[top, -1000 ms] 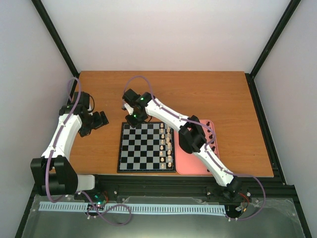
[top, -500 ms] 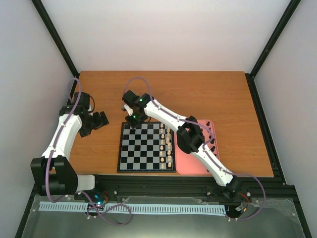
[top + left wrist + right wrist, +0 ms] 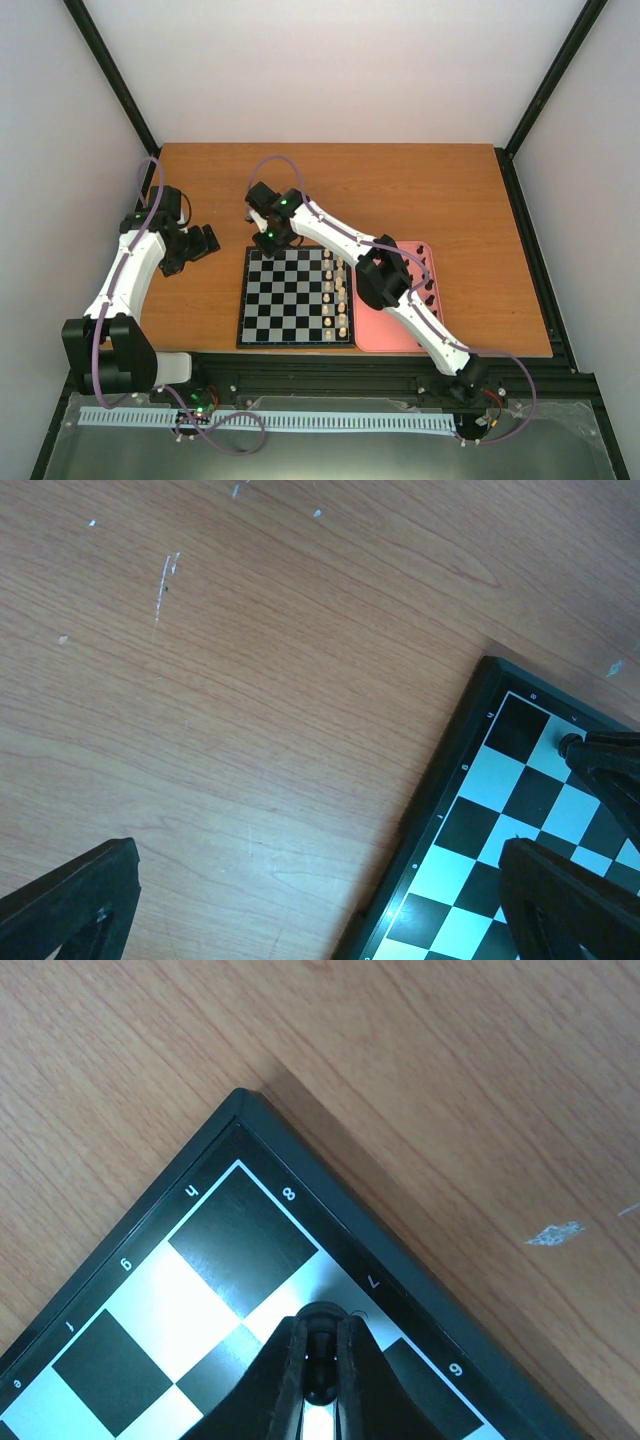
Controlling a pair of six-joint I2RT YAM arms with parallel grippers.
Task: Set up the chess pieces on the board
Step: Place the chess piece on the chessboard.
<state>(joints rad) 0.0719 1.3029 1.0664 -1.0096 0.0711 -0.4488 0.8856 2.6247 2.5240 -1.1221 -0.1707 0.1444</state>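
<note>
The right arm's fingers (image 3: 285, 1385) are clenched on one black piece (image 3: 320, 1335), just over the pale square beside the corner square, at the far left corner of the board (image 3: 245, 1235). Its long axis seems to point straight down to that square. The left arm's fingers (image 3: 70, 905) stand released over the bench (image 3: 250, 680), farther away.

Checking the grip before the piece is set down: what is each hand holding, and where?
The right hand pinches a black chess piece by its sides, just below its rounded top, near the board corner. The left hand is open, holding nothing.
</note>
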